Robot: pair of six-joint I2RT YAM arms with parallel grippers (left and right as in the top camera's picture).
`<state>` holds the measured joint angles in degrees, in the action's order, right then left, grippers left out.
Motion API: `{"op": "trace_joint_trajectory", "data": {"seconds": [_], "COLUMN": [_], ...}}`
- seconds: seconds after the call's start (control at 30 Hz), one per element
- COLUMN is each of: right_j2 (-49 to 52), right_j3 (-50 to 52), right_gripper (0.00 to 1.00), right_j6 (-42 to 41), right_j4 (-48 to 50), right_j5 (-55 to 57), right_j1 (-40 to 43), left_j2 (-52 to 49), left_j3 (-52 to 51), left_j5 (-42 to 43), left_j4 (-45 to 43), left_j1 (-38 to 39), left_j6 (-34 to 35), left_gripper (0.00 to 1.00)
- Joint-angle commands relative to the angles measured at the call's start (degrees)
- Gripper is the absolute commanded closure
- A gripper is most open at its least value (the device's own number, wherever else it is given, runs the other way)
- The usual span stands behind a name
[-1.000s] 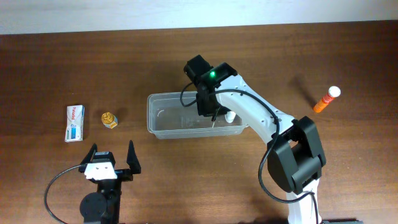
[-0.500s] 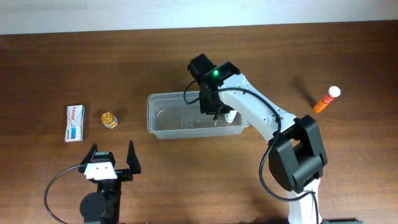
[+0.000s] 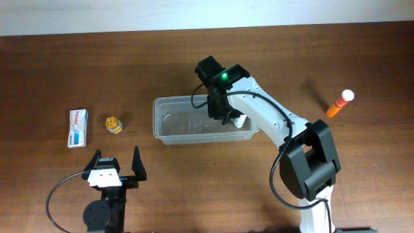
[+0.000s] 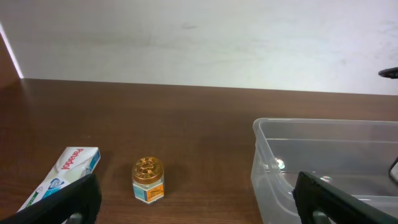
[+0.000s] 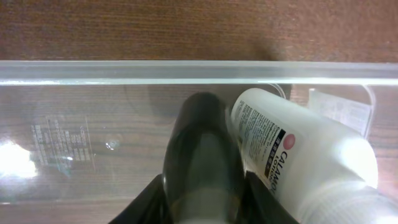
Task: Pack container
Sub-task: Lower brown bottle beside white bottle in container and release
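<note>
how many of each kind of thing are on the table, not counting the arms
clear container: 1
white bottle, lying inside the container: 1
orange tube with a white cap: 1
gold-lidded jar: 1
small box: 1
dark object between the right fingers: 1
total: 6

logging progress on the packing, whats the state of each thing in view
container, upright, no lid, white bottle inside
white bottle, lying in the container
gold-lidded jar, upright, lid on, outside
box, lying flat, outside
orange tube, upright, white cap on
left fingers, open, empty
right fingers, in the container beside the bottle, around a dark object, grip unclear
</note>
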<state>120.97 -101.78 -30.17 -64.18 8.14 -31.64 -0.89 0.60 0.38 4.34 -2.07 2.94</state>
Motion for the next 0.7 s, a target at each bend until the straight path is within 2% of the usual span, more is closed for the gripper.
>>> {"op": "trace_joint_trajectory", "data": {"seconds": [0.0,0.5,0.67], "right_j2": [0.39,0.37,0.37], "right_j3": [0.22,0.15,-2.97], "right_gripper": [0.62,0.61,0.57], "right_j6": [-0.52,1.88,2.97], "right_j4": [0.15,0.81,-1.09], "right_j5": [0.59,0.07,0.31], "right_j1": [0.22,0.22,1.11], "left_j2": [0.52,0.52,0.52], "left_j3": [-0.11,-0.11,-0.11], "left_j5": [-0.22,-0.22,-0.22], "left_j4": [0.42,0.44,0.44], "left_j1": [-0.35,-0.35,-0.35], "left_j6": [-0.68,-0.68,-0.68], "left_gripper": [0.01,0.01,0.01]}}
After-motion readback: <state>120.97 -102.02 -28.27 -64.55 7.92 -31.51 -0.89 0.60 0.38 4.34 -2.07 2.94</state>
